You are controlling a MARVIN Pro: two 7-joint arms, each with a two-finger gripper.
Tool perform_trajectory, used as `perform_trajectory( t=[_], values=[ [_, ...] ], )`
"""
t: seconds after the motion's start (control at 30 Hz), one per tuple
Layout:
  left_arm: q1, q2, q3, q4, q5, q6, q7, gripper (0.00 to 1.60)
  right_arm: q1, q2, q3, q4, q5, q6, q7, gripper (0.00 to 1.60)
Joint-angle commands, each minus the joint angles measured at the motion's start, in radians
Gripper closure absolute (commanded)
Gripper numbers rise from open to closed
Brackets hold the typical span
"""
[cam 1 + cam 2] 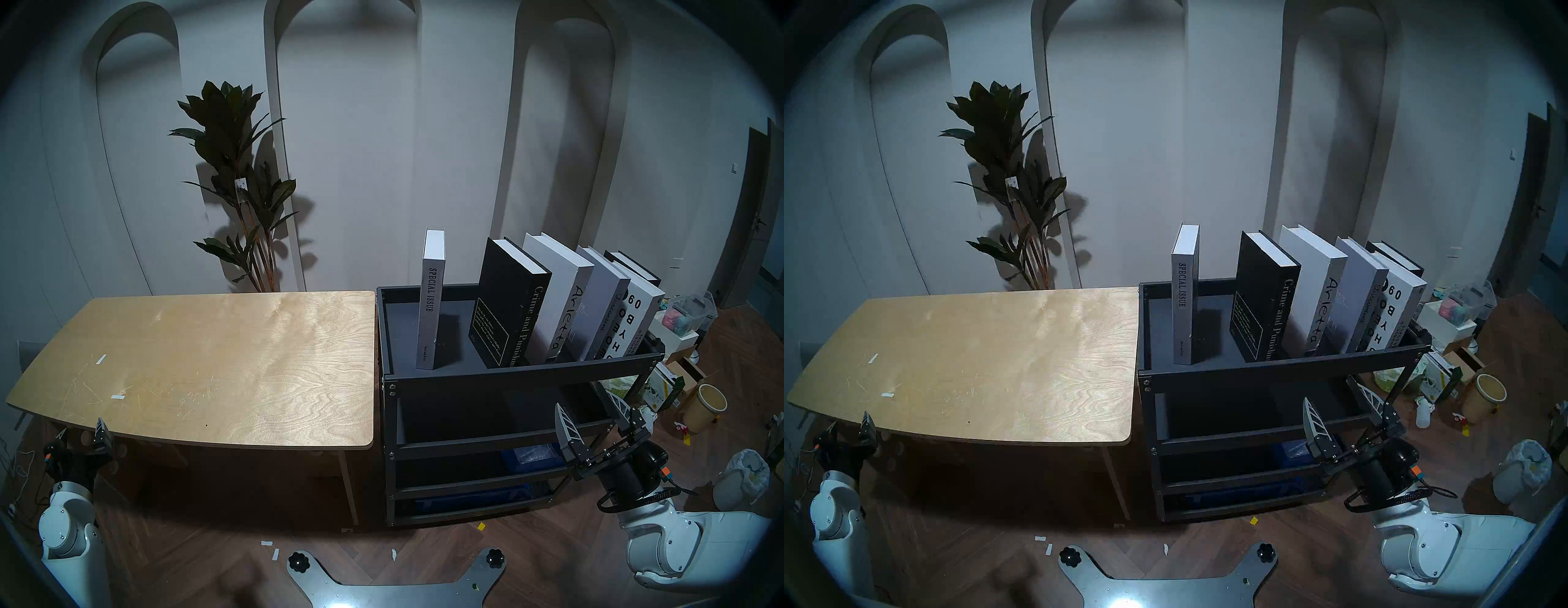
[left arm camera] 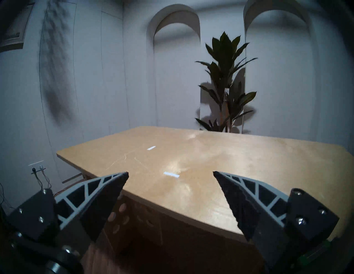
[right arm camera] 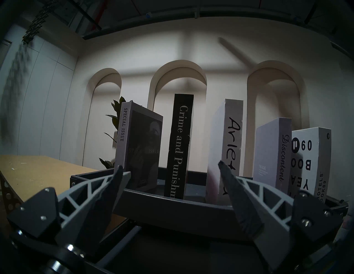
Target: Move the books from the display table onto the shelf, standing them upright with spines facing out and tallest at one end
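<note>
Left gripper [image 2: 170, 173] open and empty at the table [image 1: 212, 361] corner; plant [image 1: 242, 187] behind; shelf [image 1: 509, 375] top tray holds six upright books [image 1: 534, 305]; right gripper [image 1: 592, 409] open below its rim

Head overlooks display table [image 1: 212, 361], shelf [image 1: 509, 375].

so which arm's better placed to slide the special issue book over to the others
Right. The right gripper sits open just in front of the shelf, facing the books. The left gripper is at the display table's near left corner.
</note>
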Motion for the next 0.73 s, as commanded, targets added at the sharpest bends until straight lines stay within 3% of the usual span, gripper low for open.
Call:
perform_trajectory(
  t=[0.0,0.6,0.7],
  values=[
    [-0.008,-0.001,-0.002,-0.093,-0.063,-0.058,-0.094,0.0,0.002,0.001,0.005,-0.004,-0.001,-0.004,0.002,0.0],
    [0.056,-0.07,0.014,-0.173,-0.262,-0.112,-0.372,0.0,0.006,-0.01,0.001,-0.014,0.006,-0.004,0.027,0.0],
    [0.056,-0.07,0.014,-0.173,-0.262,-0.112,-0.372,0.0,0.006,-0.01,0.001,-0.014,0.006,-0.004,0.027,0.0]
  ],
)
